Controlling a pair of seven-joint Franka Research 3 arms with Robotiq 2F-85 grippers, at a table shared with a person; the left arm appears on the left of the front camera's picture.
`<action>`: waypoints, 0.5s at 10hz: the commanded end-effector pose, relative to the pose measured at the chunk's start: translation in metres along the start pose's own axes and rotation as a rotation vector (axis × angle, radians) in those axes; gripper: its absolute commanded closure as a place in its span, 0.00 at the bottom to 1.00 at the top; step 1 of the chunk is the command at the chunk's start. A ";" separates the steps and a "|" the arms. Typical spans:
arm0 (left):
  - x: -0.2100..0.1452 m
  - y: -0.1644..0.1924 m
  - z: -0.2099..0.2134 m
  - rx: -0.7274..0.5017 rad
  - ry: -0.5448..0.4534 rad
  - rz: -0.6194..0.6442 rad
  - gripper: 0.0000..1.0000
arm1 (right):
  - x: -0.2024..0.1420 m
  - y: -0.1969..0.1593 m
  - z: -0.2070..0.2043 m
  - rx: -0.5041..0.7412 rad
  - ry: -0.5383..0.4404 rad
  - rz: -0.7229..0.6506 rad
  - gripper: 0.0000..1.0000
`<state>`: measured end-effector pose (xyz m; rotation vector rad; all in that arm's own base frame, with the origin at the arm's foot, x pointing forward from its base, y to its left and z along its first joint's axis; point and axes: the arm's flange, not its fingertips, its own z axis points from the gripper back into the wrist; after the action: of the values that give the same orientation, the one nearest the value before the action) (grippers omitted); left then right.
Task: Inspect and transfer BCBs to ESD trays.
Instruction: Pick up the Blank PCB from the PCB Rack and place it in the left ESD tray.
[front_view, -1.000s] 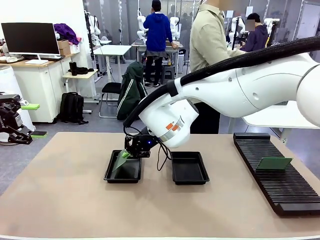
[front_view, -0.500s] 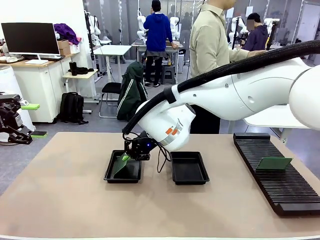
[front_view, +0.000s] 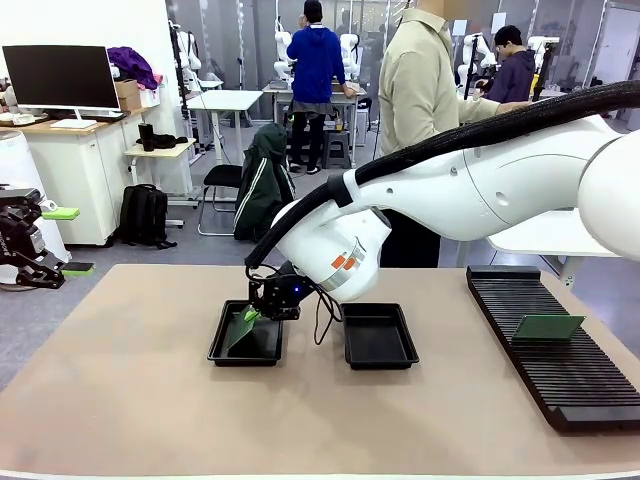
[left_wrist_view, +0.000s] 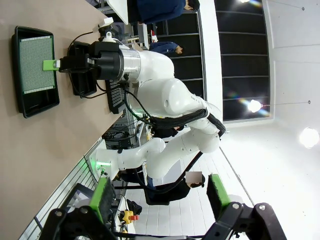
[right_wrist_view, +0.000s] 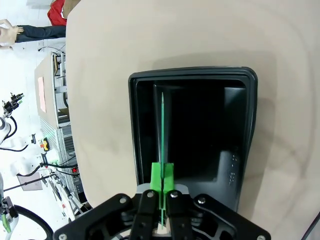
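A thin green BCB (front_view: 238, 330) hangs tilted into the left ESD tray (front_view: 215, 352), its lower edge down inside the tray. My right gripper (front_view: 251, 314) is shut on its upper edge after reaching across the middle. The right wrist view shows this BCB (right_wrist_view: 163, 127) edge-on over the black tray (right_wrist_view: 192, 74), pinched in the right gripper (right_wrist_view: 162, 184). The second ESD tray (front_view: 381, 364) sits just right of the first and holds nothing. Another BCB (front_view: 547, 326) stands in the rack. My left gripper (front_view: 66, 241) is open at the far left edge, seen open too in its own view (left_wrist_view: 160, 199).
A long black slotted rack (front_view: 560, 385) lies along the table's right side. A person in a beige shirt (front_view: 415, 90) stands at the far edge behind my right arm. The near half of the tan table (front_view: 300, 420) is free.
My right gripper has sunk slightly, bringing the BCB lower into the left tray. The left arm has not moved.
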<state>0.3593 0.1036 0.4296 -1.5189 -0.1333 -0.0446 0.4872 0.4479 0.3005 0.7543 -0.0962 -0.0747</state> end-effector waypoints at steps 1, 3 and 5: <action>0.000 -0.001 0.001 0.001 -0.006 -0.003 0.00 | 0.000 0.000 0.000 0.000 0.000 0.000 0.98; 0.000 -0.001 0.001 0.001 -0.006 -0.003 0.00 | -0.002 0.005 -0.003 -0.043 0.030 0.014 0.78; 0.000 -0.001 0.001 0.001 -0.006 -0.003 0.00 | -0.003 0.010 -0.003 -0.088 0.040 0.017 0.59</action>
<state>0.3593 0.1036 0.4296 -1.5189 -0.1333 -0.0446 0.4833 0.4525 0.2988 0.7099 -0.0832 -0.0395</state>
